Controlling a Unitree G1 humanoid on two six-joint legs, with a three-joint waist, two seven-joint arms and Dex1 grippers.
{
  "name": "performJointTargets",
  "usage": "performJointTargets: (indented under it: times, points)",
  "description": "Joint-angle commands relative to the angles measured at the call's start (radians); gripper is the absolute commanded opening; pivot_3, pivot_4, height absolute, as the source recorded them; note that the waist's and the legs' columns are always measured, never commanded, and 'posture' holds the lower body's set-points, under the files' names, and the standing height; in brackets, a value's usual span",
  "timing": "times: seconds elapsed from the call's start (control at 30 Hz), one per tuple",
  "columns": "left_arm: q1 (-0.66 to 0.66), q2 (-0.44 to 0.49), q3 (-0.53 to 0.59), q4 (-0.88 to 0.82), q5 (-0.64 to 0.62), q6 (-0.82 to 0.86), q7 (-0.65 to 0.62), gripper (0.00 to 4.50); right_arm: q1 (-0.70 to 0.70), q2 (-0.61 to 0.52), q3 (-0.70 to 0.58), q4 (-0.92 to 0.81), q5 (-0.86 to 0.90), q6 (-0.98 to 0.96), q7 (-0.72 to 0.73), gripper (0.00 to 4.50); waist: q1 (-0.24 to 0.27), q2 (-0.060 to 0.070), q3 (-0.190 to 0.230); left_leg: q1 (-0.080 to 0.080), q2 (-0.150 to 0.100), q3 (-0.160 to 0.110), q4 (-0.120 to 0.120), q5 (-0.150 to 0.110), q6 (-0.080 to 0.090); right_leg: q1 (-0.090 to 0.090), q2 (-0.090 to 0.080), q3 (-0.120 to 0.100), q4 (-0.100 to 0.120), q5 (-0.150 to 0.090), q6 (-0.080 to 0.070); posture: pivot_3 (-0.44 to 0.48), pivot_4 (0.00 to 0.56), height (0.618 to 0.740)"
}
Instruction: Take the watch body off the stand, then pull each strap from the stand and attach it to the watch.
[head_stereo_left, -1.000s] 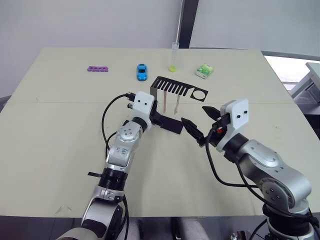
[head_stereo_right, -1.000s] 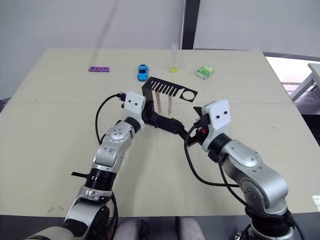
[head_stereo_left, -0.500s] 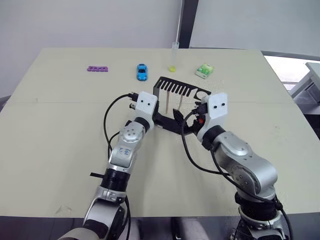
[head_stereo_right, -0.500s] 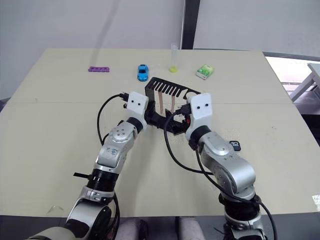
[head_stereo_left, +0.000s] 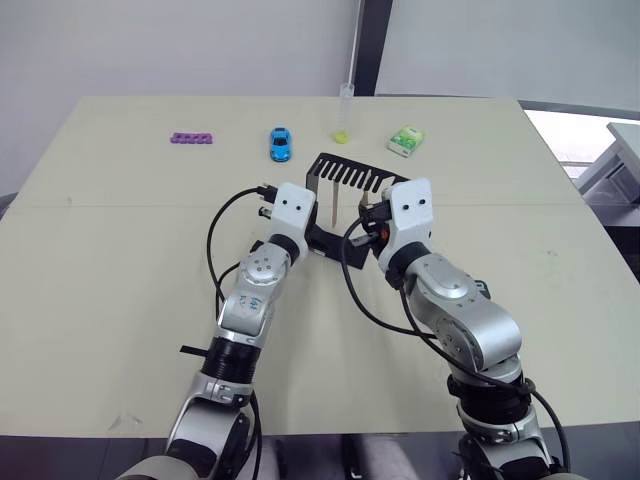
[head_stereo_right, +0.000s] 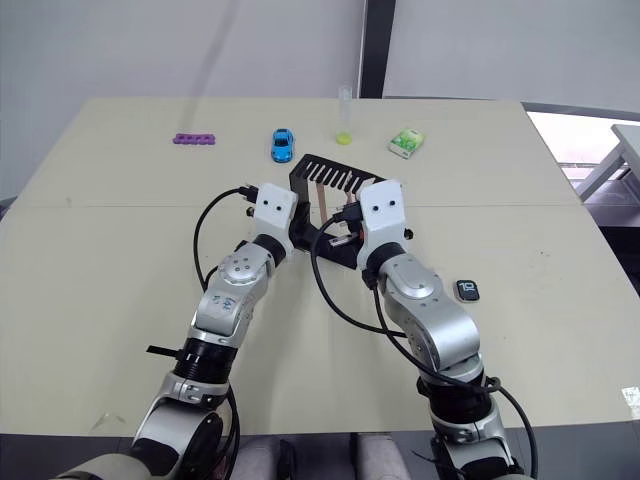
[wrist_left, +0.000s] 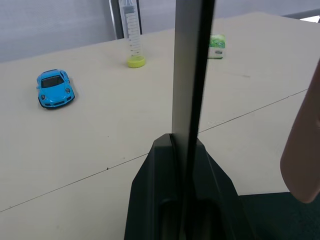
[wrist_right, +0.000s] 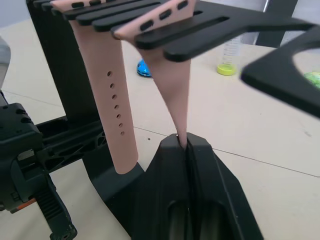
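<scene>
L gripper (wrist_left: 186, 145) pinches the stand (head_stereo_left: 322, 190) by its upright; stand sits mid-table (head_stereo_left: 120, 260). R gripper (wrist_right: 186, 142) is clamped on the lower end of one strap (wrist_right: 172, 75), 2nd strap (wrist_right: 107, 95) hangs just beside from the comb arm. Watch body (head_stereo_right: 467, 290) lies on table, well apart to the robot's right.

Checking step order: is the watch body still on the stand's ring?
No, the watch body lies on the table, apart from the stand.

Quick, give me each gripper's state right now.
Left gripper: shut on the stand's upright.
Right gripper: shut on the lower end of one strap.
</scene>
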Motion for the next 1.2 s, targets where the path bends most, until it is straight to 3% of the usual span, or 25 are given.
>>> performJointTargets:
  times: [0.03, 0.47, 0.63, 1.2]
  points:
    - [-0.005, -0.007, 0.002, -0.046, 0.001, -0.007, 0.004, 0.00, -0.014, -0.022, 0.022, -0.075, -0.043, -0.049, 0.031, 0.04, -0.003, 0.000, 0.000, 0.000, 0.000, 0.000, 0.000, 0.000, 0.000, 0.000, 0.000, 0.000, 0.000, 0.000, 0.000, 0.000, 0.150, 0.740]
    - [-0.004, -0.009, 0.003, -0.032, -0.003, -0.016, -0.003, 0.00, 0.030, -0.097, 0.034, -0.154, -0.110, -0.057, 0.100, 0.04, -0.012, 0.000, 0.000, 0.000, 0.000, 0.000, 0.000, 0.000, 0.000, 0.000, 0.000, 0.000, 0.000, 0.000, 0.000, 0.000, 0.150, 0.740]
    - [-0.020, -0.011, 0.009, -0.015, -0.003, -0.021, 0.001, 0.00, 0.032, -0.200, 0.071, -0.120, -0.184, -0.158, 0.163, 0.04, -0.012, 0.000, 0.000, 0.000, 0.000, 0.000, 0.000, 0.000, 0.000, 0.000, 0.000, 0.000, -0.001, 0.000, 0.000, 0.000, 0.150, 0.740]
    - [-0.047, -0.032, 0.023, 0.019, -0.001, -0.022, 0.015, 0.00, 0.048, -0.165, 0.078, -0.044, -0.261, -0.286, 0.223, 0.04, -0.012, 0.000, 0.000, 0.000, 0.000, 0.000, 0.000, 0.000, 0.000, 0.000, 0.000, 0.000, -0.001, 0.000, 0.000, 0.000, 0.150, 0.740]
